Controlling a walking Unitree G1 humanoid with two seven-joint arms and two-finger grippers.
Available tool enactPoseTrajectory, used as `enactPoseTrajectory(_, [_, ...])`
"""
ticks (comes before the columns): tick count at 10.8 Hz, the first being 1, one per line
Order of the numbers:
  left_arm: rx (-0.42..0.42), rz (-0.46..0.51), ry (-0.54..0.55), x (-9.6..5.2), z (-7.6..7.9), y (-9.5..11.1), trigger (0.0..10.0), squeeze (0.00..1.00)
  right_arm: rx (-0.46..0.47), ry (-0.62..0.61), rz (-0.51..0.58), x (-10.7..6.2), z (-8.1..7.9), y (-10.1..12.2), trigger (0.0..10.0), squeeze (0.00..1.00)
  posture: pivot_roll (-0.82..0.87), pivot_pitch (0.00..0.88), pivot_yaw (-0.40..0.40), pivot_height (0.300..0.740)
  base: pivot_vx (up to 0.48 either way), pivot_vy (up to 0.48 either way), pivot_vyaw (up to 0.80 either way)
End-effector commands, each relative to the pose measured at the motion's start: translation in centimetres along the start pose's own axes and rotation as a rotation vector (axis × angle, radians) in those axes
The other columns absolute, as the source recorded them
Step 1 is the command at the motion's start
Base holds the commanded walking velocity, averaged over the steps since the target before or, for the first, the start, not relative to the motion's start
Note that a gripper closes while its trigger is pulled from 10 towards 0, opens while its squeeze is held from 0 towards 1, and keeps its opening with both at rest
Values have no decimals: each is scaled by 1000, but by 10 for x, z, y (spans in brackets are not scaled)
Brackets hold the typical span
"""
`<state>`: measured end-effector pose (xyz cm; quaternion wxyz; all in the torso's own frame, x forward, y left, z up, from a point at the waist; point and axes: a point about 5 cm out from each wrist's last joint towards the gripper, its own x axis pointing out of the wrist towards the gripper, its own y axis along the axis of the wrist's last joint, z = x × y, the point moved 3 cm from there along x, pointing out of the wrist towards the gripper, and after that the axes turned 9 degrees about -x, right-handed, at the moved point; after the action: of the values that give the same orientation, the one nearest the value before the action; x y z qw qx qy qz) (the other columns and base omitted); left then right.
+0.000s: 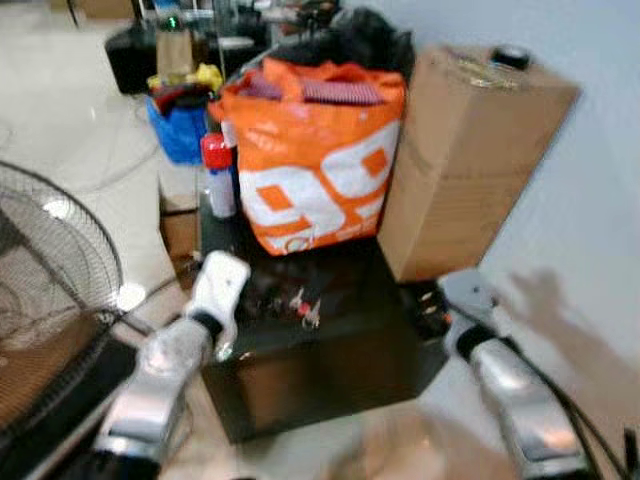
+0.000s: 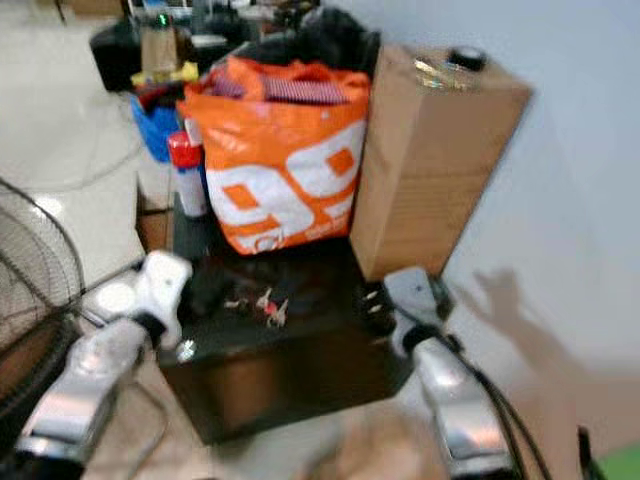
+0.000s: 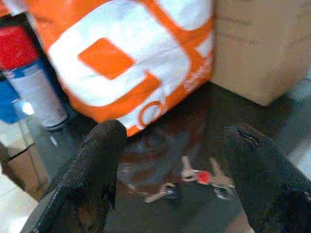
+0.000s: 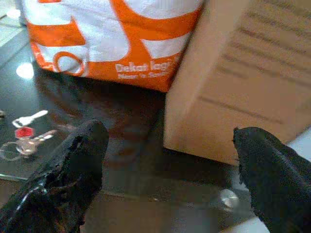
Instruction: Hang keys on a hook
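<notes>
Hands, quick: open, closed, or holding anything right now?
Left hand: open, empty, above the keys on the black table.
Right hand: open, empty, near the cardboard box.

orange bag (image 1: pixel 315 165) | cardboard box (image 1: pixel 470 155) | spray can (image 1: pixel 218 175) | fan (image 1: pixel 45 280)

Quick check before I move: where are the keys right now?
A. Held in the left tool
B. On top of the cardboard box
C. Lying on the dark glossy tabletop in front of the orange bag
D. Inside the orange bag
C. The keys, with a red tag, lie flat on the dark tabletop just in front of the orange bag; the left tool is open with the keys between its fingers' line of sight, nothing gripped.
</notes>
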<state>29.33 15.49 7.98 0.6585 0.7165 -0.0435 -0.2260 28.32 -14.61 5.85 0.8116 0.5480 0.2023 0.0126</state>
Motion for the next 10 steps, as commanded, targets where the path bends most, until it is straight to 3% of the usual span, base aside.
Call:
enactPoseTrajectory(1, [-2,-30,-28,1,7,-8,10000,0,-25,1,8,-3,4,0,10000,1000,-27,0,-59,740,311,0,0])
enactPoseTrajectory(5, [-11,-104,-66,2,17,-30,10000,0,-83,79,10,-2,-3,1,10000,1000,-32,0,-89,740,279,0,0])
enactPoseTrajectory(6, [-14,-120,-91,4,22,-33,10000,0,-91,100,8,-3,-4,1,10000,882,-37,0,-97,740,270,0,0])
enactPoseTrajectory(7, [-12,-163,-113,6,27,-41,10000,0,-83,125,6,-4,-7,0,10000,0,-43,0,-103,740,0,0,0])
enactPoseTrajectory(9, [49,-245,-236,10,49,-57,10000,0,-117,165,-9,-7,-12,-2,10000,0,-68,0,-112,740,0,0,0])
enactPoseTrajectory(10, [58,-269,-237,16,51,-63,10000,0,-123,192,-13,-11,-13,-2,10000,0,-84,0,-116,740,0,0,0])
